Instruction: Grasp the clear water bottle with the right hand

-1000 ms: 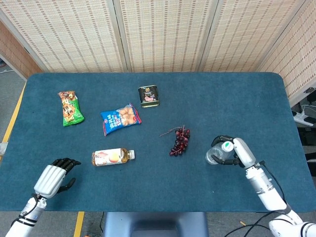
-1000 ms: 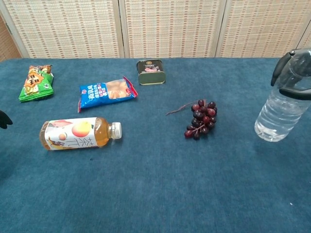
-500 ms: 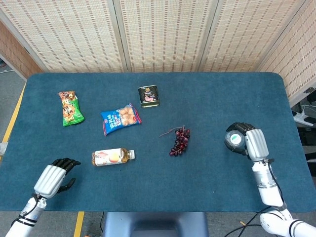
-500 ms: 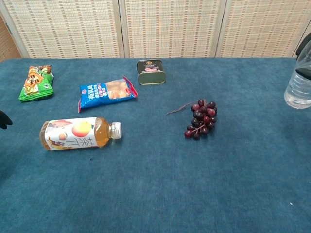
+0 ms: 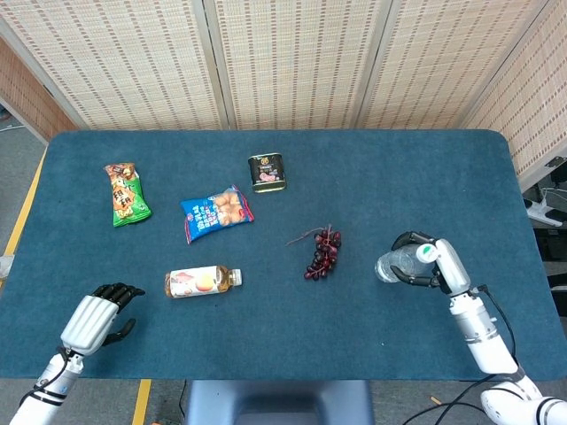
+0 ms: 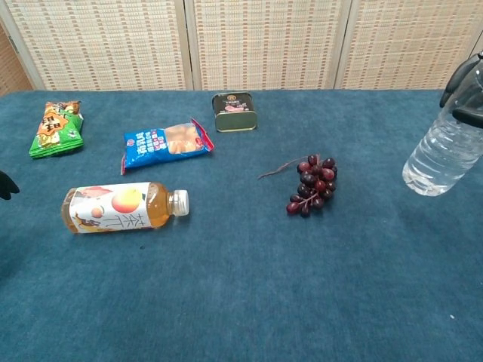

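My right hand [image 5: 436, 262] grips the clear water bottle [image 5: 395, 264] near its neck at the table's right side. In the chest view the clear water bottle [image 6: 441, 153] hangs tilted above the cloth, its base lower left, with the dark fingers [image 6: 462, 80] of the right hand wrapped around its top at the frame's right edge. My left hand [image 5: 96, 317] rests near the front left corner with its fingers curled in and nothing in them; in the chest view only a dark fingertip [image 6: 6, 185] of it shows at the left edge.
On the blue table [image 5: 381, 177] lie a bunch of dark grapes [image 5: 322, 252], a tea bottle on its side [image 5: 201, 281], a blue snack bag [image 5: 215, 212], a green snack bag [image 5: 127, 194] and a small tin [image 5: 267, 172]. A woven screen stands behind.
The right hand has carried the bottle up and to the right, then back down and left toward the grapes. The bottle now hangs tilted. The left hand has stayed still.
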